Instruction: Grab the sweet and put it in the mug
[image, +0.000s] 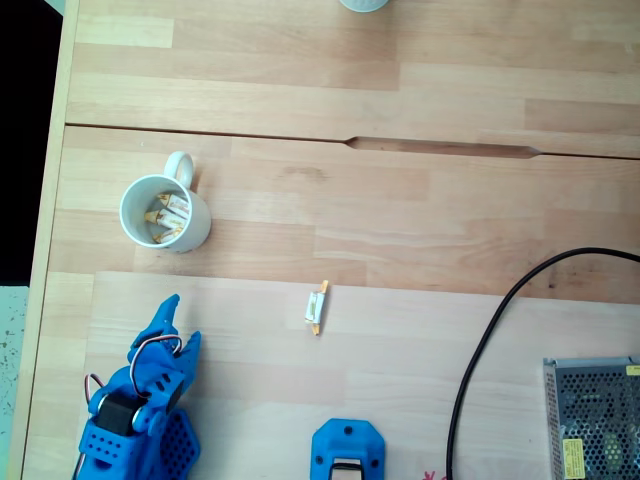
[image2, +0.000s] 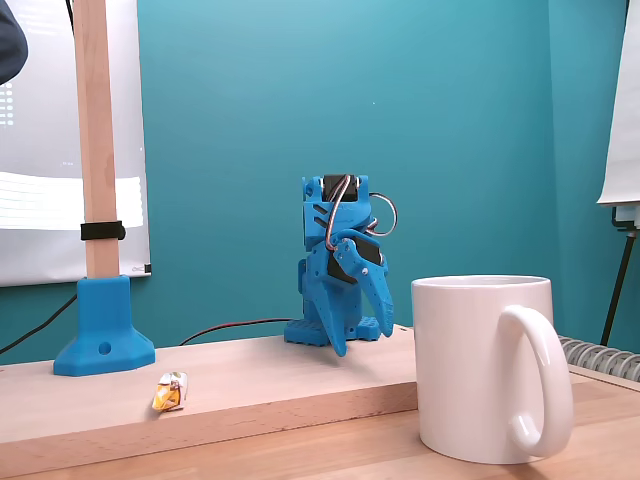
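Wooden table (image: 420, 330) with blue gripper (image: 180, 318) near the mug (image: 165, 214), jaws slightly parted, empty; sweet (image: 316, 306) lies apart.

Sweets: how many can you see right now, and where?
3, possibly more. One sweet lies loose on the table, right of the mug in the top-down fixed view. About two wrapped sweets sit inside the mug; others may be hidden beneath.
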